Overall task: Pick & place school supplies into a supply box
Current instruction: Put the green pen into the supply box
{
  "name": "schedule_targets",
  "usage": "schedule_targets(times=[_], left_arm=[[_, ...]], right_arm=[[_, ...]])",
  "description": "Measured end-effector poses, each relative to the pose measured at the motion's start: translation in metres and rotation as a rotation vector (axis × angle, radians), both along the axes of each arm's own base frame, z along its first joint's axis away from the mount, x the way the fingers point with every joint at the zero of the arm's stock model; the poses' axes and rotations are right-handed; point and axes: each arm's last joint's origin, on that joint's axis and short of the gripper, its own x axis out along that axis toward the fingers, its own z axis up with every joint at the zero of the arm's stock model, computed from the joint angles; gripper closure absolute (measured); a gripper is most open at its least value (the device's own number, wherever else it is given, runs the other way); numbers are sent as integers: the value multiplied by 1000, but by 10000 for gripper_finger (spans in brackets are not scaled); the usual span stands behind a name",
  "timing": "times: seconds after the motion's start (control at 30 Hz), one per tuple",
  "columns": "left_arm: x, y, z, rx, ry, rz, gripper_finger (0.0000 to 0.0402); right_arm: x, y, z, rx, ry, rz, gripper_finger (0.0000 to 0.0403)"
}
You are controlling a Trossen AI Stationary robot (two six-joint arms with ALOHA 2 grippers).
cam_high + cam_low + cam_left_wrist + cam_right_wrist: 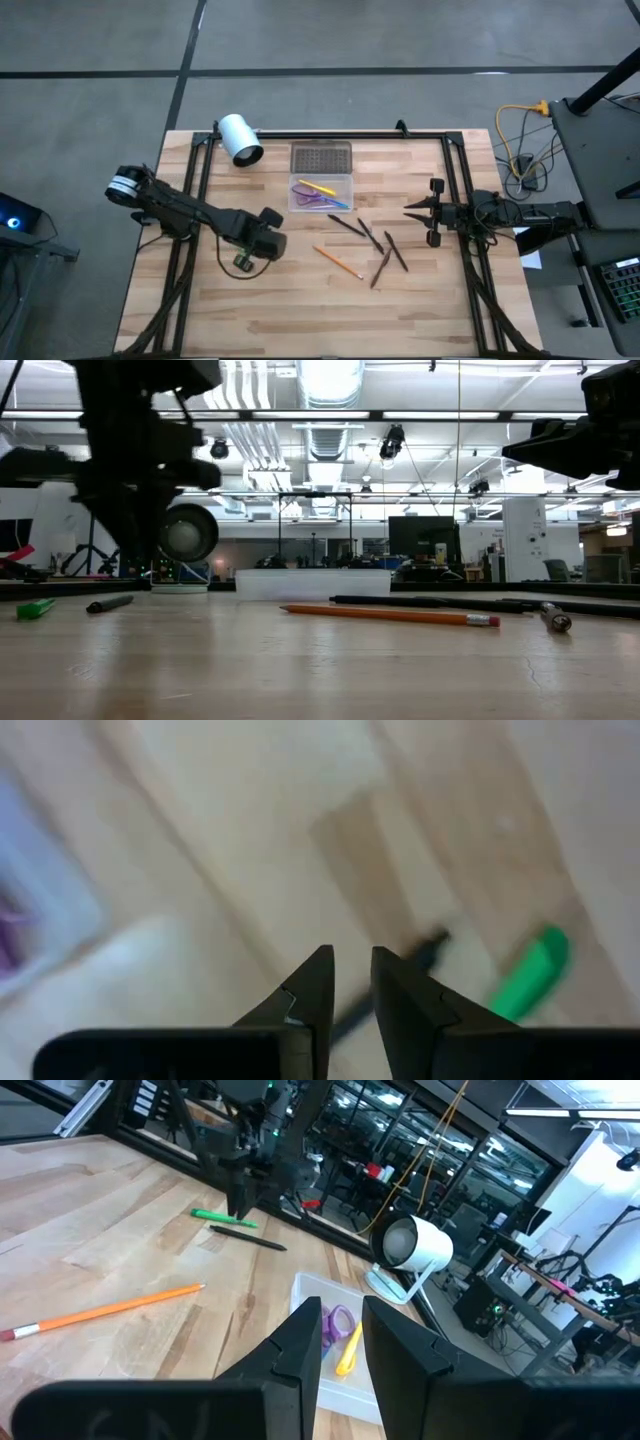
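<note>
The supply box is a clear case at the table's far middle. It holds purple scissors and a yellow pen. Its grey dotted lid lies behind it. An orange pencil and several dark pens lie on the wood near the middle. A green marker and a dark pen lie at the left. My left gripper points down just above them, narrowly open, with nothing between its fingers. My right gripper waits level at the right, open and holding nothing.
A white cylinder lies at the far left beside the black frame rail. Black frame bars run down both sides of the table. Bare wood stretches along the near edge.
</note>
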Motion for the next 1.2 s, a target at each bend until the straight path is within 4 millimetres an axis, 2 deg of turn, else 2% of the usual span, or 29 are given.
schedule_targets(times=[0.27, 0.43, 0.8, 1.2], left_arm=[[-23, 0, -14, -187, 99, -33, 347], [-24, -2, -15, -241, 119, -54, 347], [-26, -10, -14, -242, 121, -92, 345], [-30, -9, -21, -245, 135, -50, 254]], right_arm=[[0, 0, 0, 0, 0, 0, 335], [0, 0, 0, 0, 0, 0, 335], [0, 0, 0, 0, 0, 0, 335], [0, 0, 0, 0, 0, 0, 335]])
